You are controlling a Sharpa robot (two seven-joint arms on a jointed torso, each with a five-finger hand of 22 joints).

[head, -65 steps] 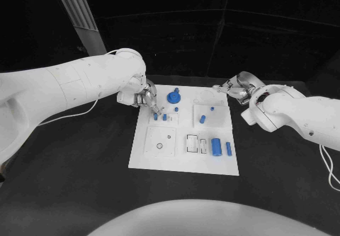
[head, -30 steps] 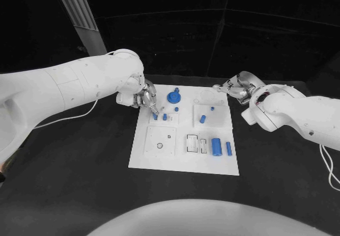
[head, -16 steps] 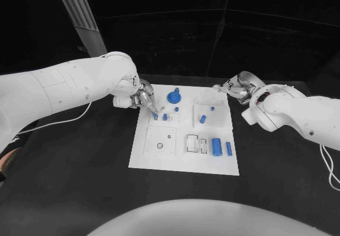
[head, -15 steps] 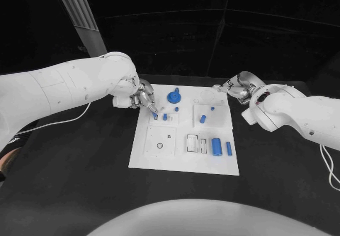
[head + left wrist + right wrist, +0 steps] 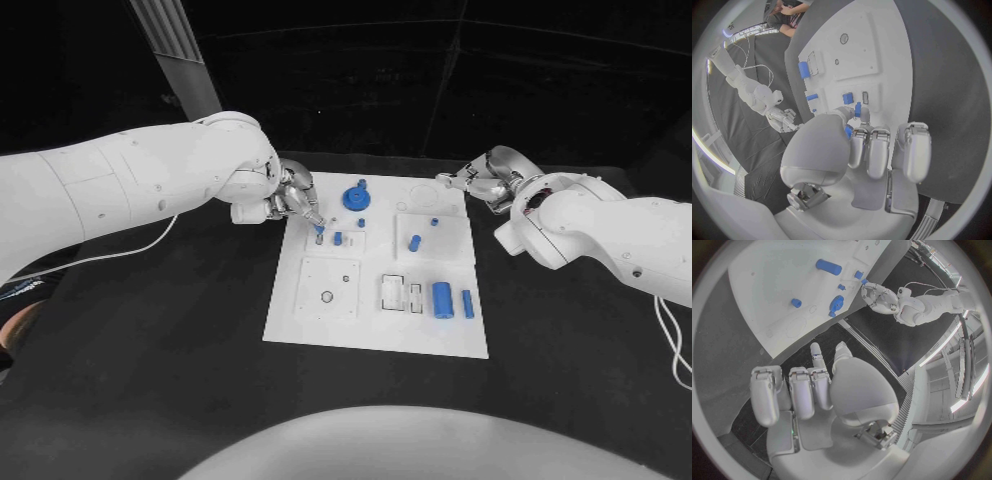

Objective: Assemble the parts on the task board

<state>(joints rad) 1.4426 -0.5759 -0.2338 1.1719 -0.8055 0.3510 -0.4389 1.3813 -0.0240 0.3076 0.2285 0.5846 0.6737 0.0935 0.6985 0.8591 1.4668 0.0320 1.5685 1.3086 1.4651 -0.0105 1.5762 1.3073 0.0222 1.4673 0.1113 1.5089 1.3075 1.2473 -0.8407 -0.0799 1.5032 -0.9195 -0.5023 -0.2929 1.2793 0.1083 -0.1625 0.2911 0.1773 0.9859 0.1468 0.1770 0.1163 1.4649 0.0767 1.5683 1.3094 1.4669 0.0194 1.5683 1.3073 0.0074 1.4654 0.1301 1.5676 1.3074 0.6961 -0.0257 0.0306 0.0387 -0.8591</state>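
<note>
The white task board [image 5: 375, 330] lies mid-table with several blue parts on it. My left hand [image 5: 289, 205] hovers over the board's far left corner and pinches a small blue peg [image 5: 317, 230] between thumb and a fingertip. In the left wrist view the peg [image 5: 857, 108] points down at the board [image 5: 879, 45], close to a small blue block [image 5: 847, 98]. A round blue gear [image 5: 353, 198] stands just right of that hand. My right hand [image 5: 483, 180] sits off the board's far right corner, fingers [image 5: 792, 390] curled in, holding nothing.
Two blue cylinders [image 5: 441, 298] lie side by side near the board's right edge, and short pegs [image 5: 414, 241] stand in the middle blocks. A square plate with a small hole [image 5: 327, 296] is at the near left. Black table surrounds the board.
My left arm has swung outward and its hand, still pinching the peg, has shifted slightly toward the board's far edge. The right hand has stayed put.
</note>
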